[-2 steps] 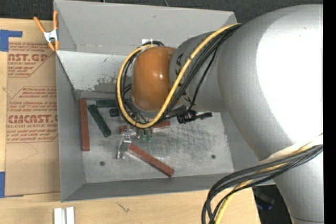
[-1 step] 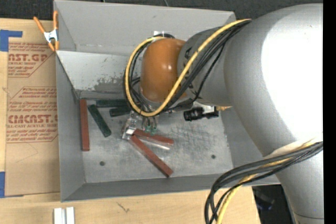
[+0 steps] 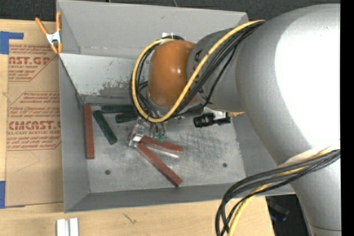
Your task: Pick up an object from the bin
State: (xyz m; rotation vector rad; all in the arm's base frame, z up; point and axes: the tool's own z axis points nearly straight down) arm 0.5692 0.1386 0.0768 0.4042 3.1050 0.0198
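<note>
The arm [image 3: 287, 80] reaches in from the right, over the grey metal bin [image 3: 72, 174]. Its orange wrist cover [image 3: 168, 72] and looped yellow and black cables [image 3: 138, 74] hang above the middle of the bin floor. The tool [image 3: 141, 135] is low in the bin, just under the cover. Whether it is apart or together I cannot tell, since the wrist and cables hide most of it.

The tool sits at the left end of a short reddish-brown bar [image 3: 166, 146] that lies nearly level on the bin floor near the centre. Whether the bar is clamped in the tool is not visible. A clear, silvery rod [image 3: 167, 153] lies just beside this bar on its near side. A longer reddish-brown bar [image 3: 163, 167] slants away from under them toward the front wall. These three are bunched together and touch or overlap at their left ends.

To the left, well apart from the tool, a third reddish-brown bar [image 3: 88, 132] lies lengthwise along the left wall. Beside it a dark green bar [image 3: 104, 127] lies at a slant. Another dark green piece [image 3: 126, 117] rests near the foot of the back slope.
</note>
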